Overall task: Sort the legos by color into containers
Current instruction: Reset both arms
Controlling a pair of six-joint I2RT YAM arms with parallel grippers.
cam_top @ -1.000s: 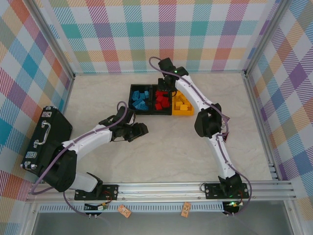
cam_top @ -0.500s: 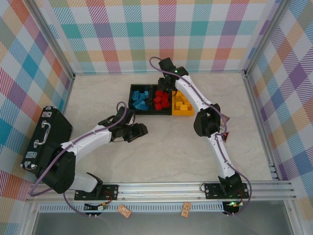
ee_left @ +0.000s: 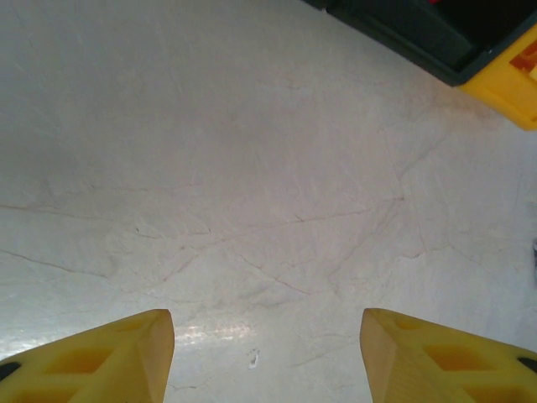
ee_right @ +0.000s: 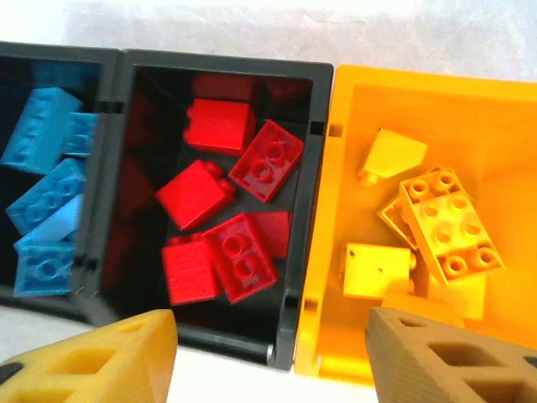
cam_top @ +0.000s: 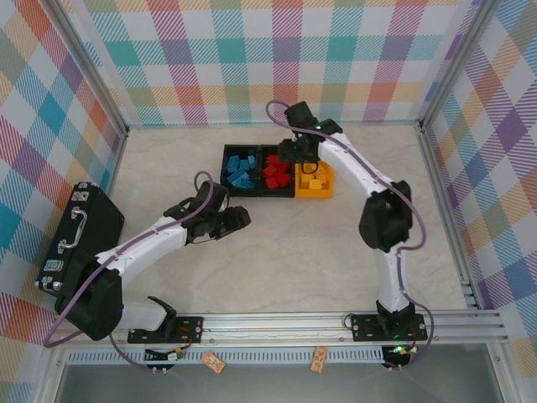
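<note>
Three joined containers sit at the table's middle back. The left black bin (ee_right: 109, 180) holds blue legos (ee_right: 42, 168), the middle black bin (ee_right: 312, 210) holds red legos (ee_right: 239, 252), and the yellow-orange bin (ee_right: 377, 109) holds yellow legos (ee_right: 445, 222). My right gripper (ee_right: 268, 336) hangs open above the wall between the red and yellow bins, nothing between its fingers; from above it (cam_top: 300, 154) sits over the row of bins (cam_top: 295, 195). My left gripper (ee_left: 267, 323) is open over bare table, in front of the bins (cam_top: 242, 220). A corner of the bins (ee_left: 512, 92) shows at upper right.
A black suitcase (cam_top: 80, 239) with a handle lies at the table's left edge, beside the left arm. Plaid walls and metal rails enclose the table. Bare marbled tabletop (cam_top: 294, 252) stretches between the bins and the arm bases.
The right arm's elbow has swung to the right and its gripper has shifted right along the bins, jaws opening wider. The left gripper has barely moved.
</note>
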